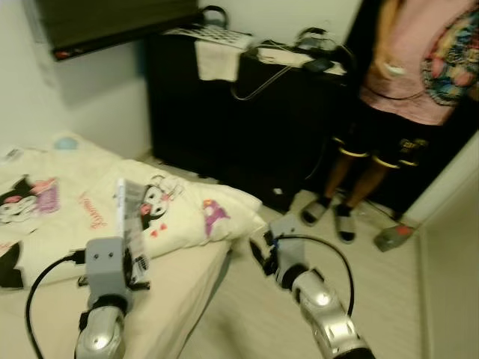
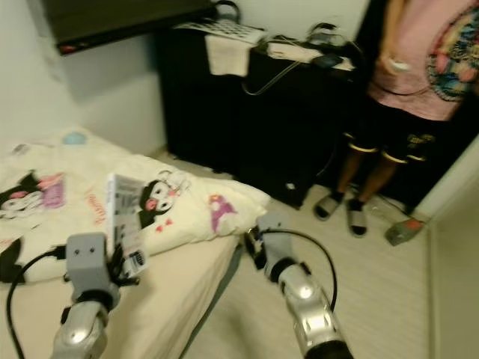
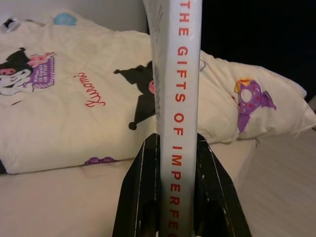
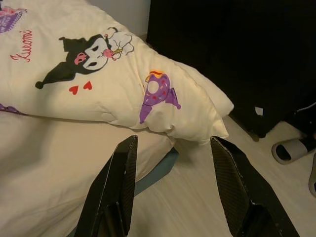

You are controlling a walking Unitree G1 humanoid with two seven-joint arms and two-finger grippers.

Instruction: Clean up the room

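**Book held upright above the bed, ready to be carried off**

A book (image 3: pixel 177 98) is pinched spine-outward between the two fingers of the left gripper (image 1: pixel 136 263), which are pressed against its covers. It is held upright above the bed (image 1: pixel 179 299), clear of the cartoon-printed blanket (image 1: pixel 82 202), presumably so that it can be carried to a proper place without dragging on the bedding. The right gripper (image 4: pixel 173 182) is held with its fingers spread and nothing between them, over the bed's edge near the floor (image 1: pixel 389 299), free for another item. A person (image 1: pixel 408 82) is standing by the black cabinet (image 1: pixel 247 127), so room should be left when turning.
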